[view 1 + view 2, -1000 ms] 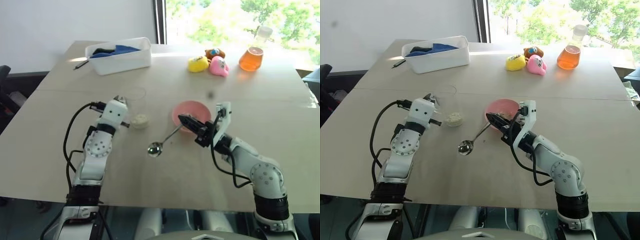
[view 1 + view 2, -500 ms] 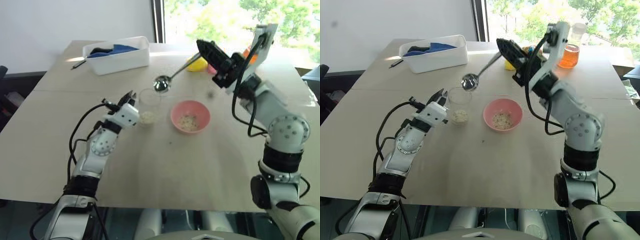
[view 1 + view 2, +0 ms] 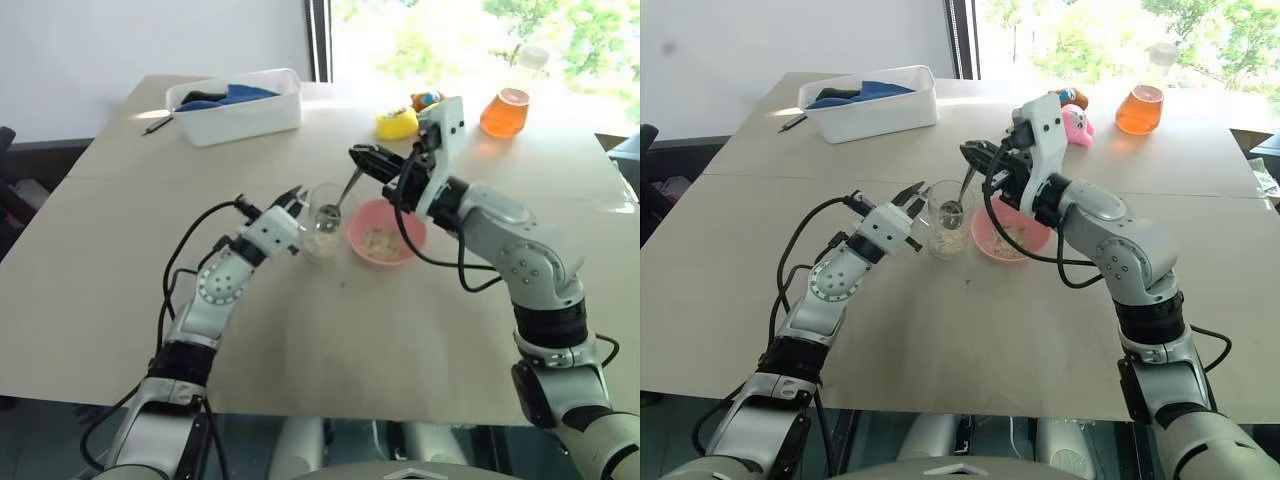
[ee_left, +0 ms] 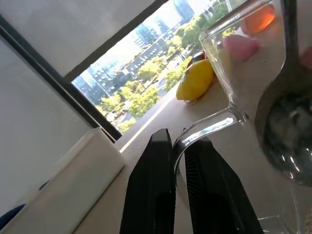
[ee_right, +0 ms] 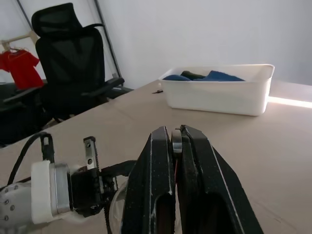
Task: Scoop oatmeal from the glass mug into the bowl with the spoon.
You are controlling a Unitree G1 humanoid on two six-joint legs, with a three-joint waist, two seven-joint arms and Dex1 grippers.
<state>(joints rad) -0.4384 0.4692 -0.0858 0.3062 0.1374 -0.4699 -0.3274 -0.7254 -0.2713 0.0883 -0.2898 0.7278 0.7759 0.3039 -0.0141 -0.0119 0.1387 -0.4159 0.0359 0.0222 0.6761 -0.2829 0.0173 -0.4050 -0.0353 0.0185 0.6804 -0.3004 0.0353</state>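
Looking down from the head camera, the glass mug (image 3: pixel 323 234) stands on the table (image 3: pixel 400 330) just left of the pink bowl (image 3: pixel 385 242), nearly touching it. The left gripper (image 3: pixel 291 201) is pinched on the mug's handle. The right gripper (image 3: pixel 362 158), above and behind the bowl, is clenched on the handle of the spoon (image 3: pixel 341 196), which slants down so its scoop sits inside the mug's mouth. Oatmeal (image 3: pixel 320 246) lies in the mug's bottom, and more flakes lie in the bowl. A white tub (image 3: pixel 238 105) sits at the far left, a flask (image 3: pixel 506 108) of orange liquid far right.

In the left wrist view, the black fingers (image 4: pixel 151 195) squeeze the mug's clear handle between them, the spoon scoop (image 4: pixel 287 131) inside the glass.

In the right wrist view, the fingers (image 5: pixel 156 195) clamp the spoon handle, the left gripper (image 5: pixel 92 168) beyond them.
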